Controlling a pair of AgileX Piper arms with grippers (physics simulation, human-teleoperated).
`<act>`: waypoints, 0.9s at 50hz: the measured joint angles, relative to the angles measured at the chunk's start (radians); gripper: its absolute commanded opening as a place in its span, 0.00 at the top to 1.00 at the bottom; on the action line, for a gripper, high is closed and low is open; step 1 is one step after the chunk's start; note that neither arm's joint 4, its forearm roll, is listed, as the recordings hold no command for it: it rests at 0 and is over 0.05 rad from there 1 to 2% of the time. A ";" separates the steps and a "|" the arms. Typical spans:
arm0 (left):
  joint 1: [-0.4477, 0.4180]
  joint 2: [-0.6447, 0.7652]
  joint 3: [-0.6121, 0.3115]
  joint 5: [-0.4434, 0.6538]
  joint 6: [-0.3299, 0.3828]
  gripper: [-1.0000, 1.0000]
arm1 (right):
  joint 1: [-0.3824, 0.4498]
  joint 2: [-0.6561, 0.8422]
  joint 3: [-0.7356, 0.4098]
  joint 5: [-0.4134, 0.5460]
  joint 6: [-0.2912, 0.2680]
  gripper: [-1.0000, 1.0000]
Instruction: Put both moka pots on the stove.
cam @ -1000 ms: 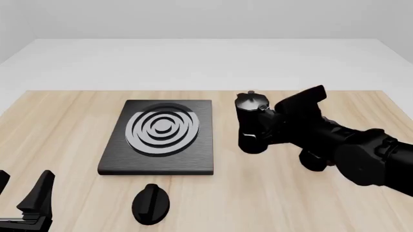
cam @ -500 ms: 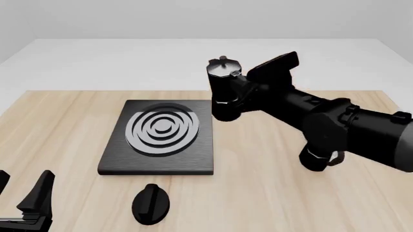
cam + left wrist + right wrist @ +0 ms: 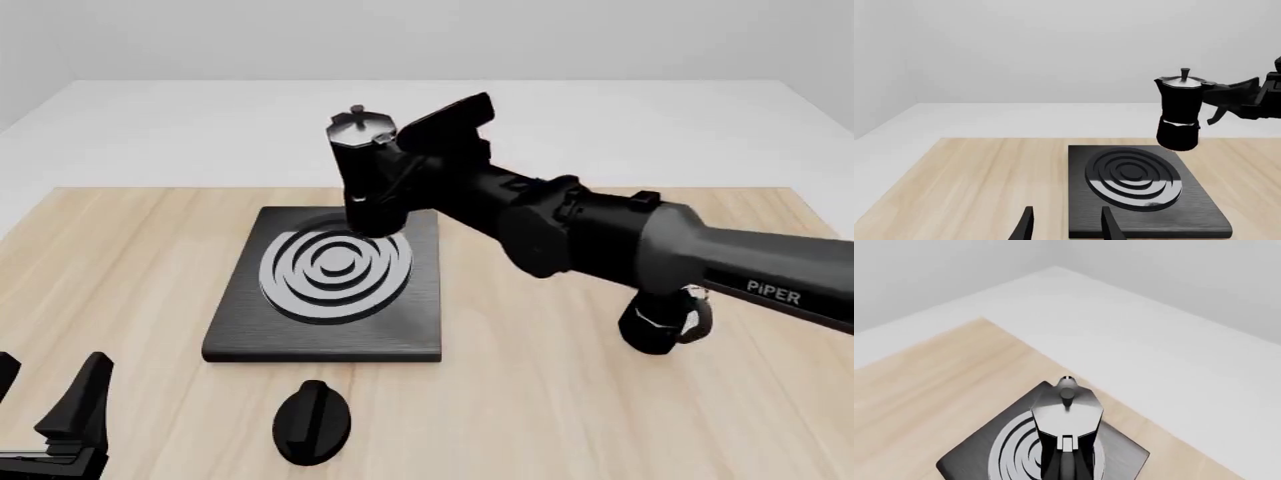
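Pot (image 3: pixel 367 175) now over stove

Black moka pot (image 3: pixel 367 175) (upright), airborne above stove (image 3: pixel 331 285)

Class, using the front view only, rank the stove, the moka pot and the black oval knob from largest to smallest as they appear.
1. The stove, clearly the widest.
2. The moka pot, held above the stove's far side by the right gripper.
3. The black oval knob; it sits nearer the camera, so its margin below the pot is unsure.
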 measured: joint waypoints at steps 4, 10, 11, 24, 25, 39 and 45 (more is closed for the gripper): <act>0.000 0.000 0.000 0.000 0.000 0.00 | 0.019 0.041 -0.042 0.000 0.008 1.00; 0.000 0.000 0.000 0.000 0.000 0.00 | 0.044 0.100 -0.109 0.005 0.016 1.00; 0.000 0.000 0.000 0.000 0.000 0.00 | 0.048 0.110 -0.120 0.006 0.017 1.00; 0.000 0.000 0.000 0.000 0.000 0.00 | 0.089 0.233 -0.271 0.026 0.019 1.00; 0.000 0.000 0.000 0.000 0.000 0.00 | 0.092 0.243 -0.283 0.028 0.018 1.00; 0.000 0.000 0.000 0.000 0.000 0.00 | 0.123 0.364 -0.418 0.052 0.009 1.00; 0.000 0.000 0.000 0.000 0.000 0.00 | 0.130 0.406 -0.454 0.057 0.006 1.00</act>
